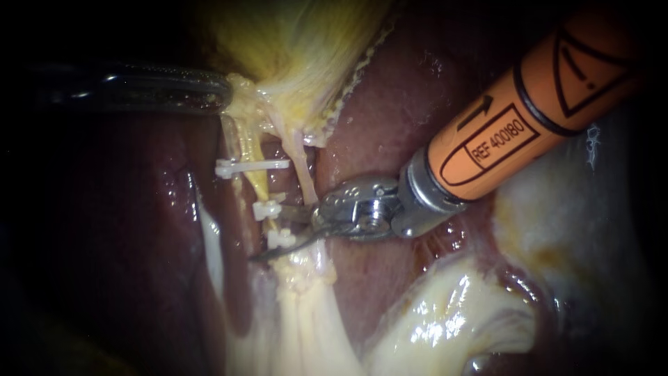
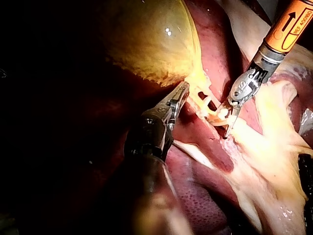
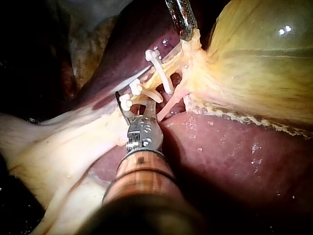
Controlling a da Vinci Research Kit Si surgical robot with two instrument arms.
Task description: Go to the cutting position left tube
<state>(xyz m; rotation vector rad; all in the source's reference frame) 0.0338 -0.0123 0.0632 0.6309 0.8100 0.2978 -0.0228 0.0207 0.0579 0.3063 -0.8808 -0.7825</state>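
endoscope: my right instrument comes in from the upper right, its pincer spread wide across the left tube, down by the lower white clips. my left instrument has its pincer closed on the gallbladder edge. left wrist: that pincer pinches yellow tissue beside the clips. right wrist: blades apart, straddling the clipped tube.

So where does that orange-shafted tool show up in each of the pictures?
Endoscope view: right instrument enters from upper right, jaws open at the clipped tube.
Left wrist view: right instrument, orange shaft, jaws at that tube.
Right wrist view: right instrument in the foreground, jaws open around that tube.
Shared landmark: three white clips on the tube.
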